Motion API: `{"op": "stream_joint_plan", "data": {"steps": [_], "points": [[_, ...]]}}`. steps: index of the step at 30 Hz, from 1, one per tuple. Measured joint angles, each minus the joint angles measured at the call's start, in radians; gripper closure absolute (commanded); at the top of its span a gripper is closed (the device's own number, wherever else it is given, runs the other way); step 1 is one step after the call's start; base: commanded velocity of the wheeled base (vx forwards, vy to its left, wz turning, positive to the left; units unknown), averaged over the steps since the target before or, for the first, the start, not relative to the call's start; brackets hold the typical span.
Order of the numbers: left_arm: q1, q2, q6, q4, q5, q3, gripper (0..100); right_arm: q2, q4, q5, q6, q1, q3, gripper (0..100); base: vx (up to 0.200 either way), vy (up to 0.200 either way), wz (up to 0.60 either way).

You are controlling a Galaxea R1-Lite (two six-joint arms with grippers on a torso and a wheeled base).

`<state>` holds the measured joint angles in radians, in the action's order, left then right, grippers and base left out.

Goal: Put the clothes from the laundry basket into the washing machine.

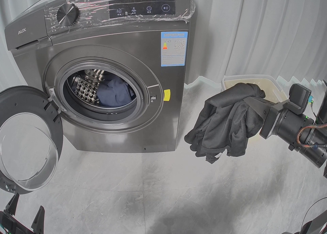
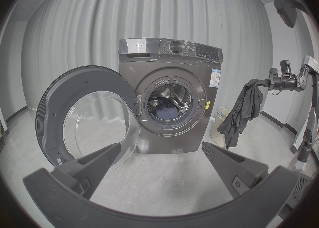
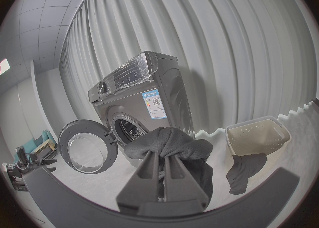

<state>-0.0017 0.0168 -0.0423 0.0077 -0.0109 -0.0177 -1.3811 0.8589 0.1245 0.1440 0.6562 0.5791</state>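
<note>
**At the washer's right: dark garment held in the air**

- Washing machine (image 1: pixel 112 40) sits far left. Its round door (image 1: pixel 13 101) is swung fully open to the left, with the glass facing out.
- Laundry basket (image 1: pixel 252 77), pale plastic, is on the floor right of the machine, back near the curtain (image 1: pixel 272 23).
- Dark garment (image 1: pixel 228 122) hangs bunched, clear of the floor. It is between the machine and the basket, on the basket's near side.
- The right wrist view has dark cloth (image 3: pixel 244 172) at the basket's near rim. I can't tell if it is a separate piece or a hanging part of the same garment.
- Blue clothing (image 1: pixel 114 93) lies inside the drum, low and toward the right.
- Right gripper (image 1: pixel 253 101) reaches in from the right at about port height. Its fingers are pinched narrow on the garment's top fold, with cloth bulging over the tips.
- Left gripper (image 2: pixel 160 145) is low at near left, just beside the open door. Its fingers are spread wide and hold nothing.
</note>
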Motion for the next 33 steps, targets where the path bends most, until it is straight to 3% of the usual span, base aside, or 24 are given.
{"op": "stream_joint_plan", "data": {"steps": [10, 33], "points": [[0.000, 0.001, 0.000, 0.000, 0.000, 0.000, 0, -0.002, -0.001, 0.000, 0.000, 0.000, -0.008, 100, -0.020, 0.000, 0.00], [0.000, 0.001, 0.002, 0.000, 0.000, 0.000, 0, -0.008, 0.000, -0.013, 0.002, 0.008, -0.025, 100, 0.000, 0.200, 0.00]]}}
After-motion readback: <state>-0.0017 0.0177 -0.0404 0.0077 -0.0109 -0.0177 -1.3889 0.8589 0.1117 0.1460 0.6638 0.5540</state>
